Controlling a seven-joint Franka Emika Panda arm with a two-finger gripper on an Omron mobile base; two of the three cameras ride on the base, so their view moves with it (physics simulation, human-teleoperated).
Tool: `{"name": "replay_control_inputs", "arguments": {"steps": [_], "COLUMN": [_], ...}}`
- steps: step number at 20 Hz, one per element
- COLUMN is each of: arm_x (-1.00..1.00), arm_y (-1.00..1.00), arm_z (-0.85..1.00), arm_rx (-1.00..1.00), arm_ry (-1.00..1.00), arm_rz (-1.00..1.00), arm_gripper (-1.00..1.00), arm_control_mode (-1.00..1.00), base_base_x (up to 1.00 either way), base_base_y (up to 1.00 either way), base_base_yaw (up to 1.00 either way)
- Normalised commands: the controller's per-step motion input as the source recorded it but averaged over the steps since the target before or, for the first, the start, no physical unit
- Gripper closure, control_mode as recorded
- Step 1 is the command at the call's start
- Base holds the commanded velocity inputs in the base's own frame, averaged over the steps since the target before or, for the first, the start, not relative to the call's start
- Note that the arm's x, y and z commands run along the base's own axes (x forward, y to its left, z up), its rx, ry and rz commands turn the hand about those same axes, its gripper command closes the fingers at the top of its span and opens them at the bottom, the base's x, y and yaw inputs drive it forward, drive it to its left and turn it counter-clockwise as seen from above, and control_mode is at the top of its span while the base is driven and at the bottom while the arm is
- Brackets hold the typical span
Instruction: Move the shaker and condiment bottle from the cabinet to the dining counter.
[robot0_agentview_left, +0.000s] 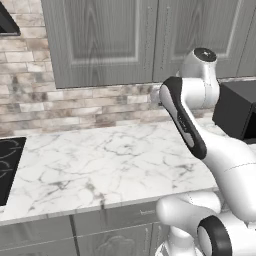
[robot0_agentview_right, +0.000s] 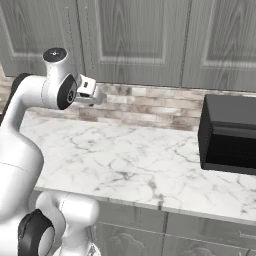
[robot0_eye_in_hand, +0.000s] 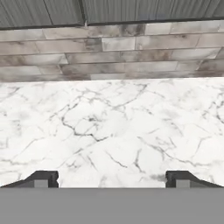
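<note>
Standing: we face a marble worktop (robot0_agentview_left: 110, 165) with the arm raised over its near right part, nothing carried.
Gripper: our gripper (robot0_eye_in_hand: 112, 179) is spread wide and bare; in the hand view its two dark fingertips (robot0_eye_in_hand: 43, 178) sit far apart over plain marble, with nothing between them.
Worktop: white marble with grey veins; a black cooktop (robot0_agentview_left: 9, 167) sits at its left edge and a black box-like appliance (robot0_agentview_right: 229, 132) near its back right corner, so we judge this is not the dining counter.
Backsplash: a brick wall (robot0_eye_in_hand: 109, 50) runs along the worktop's far edge.
Cabinet: the grey wood-grain cabinet (robot0_agentview_right: 135, 40) hangs above the brick, and its panel doors look shut in both base views.
Shaker and condiment bottle: we judge both are behind those shut doors; we cannot tell on which side.
Done: nothing we can confirm; no item is on any counter before us.
Left: we judge the whole job remains: open a door, take out each item in turn, and carry both to the dining counter.
</note>
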Motion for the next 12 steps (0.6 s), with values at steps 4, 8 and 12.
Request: {"name": "replay_control_inputs", "arguments": {"steps": [4,8,12], "arm_x": [0.03,0.1,0.12], "arm_y": [0.04,0.0,0.0], "arm_z": [0.75,0.85,0.75], "arm_rx": [0.13,0.16,0.07], "arm_ry": [-0.42,-0.37,-0.27], "arm_rz": [-0.03,-0.02,-0.03], "arm_gripper": [-1.0,-1.0,-1.0], "arm_control_mode": [-1.0,-1.0,-1.0], "base_base_x": [0.0,0.0,0.0], "base_base_y": [0.0,0.0,0.0], "base_base_yaw": [0.0,0.0,0.0]}}
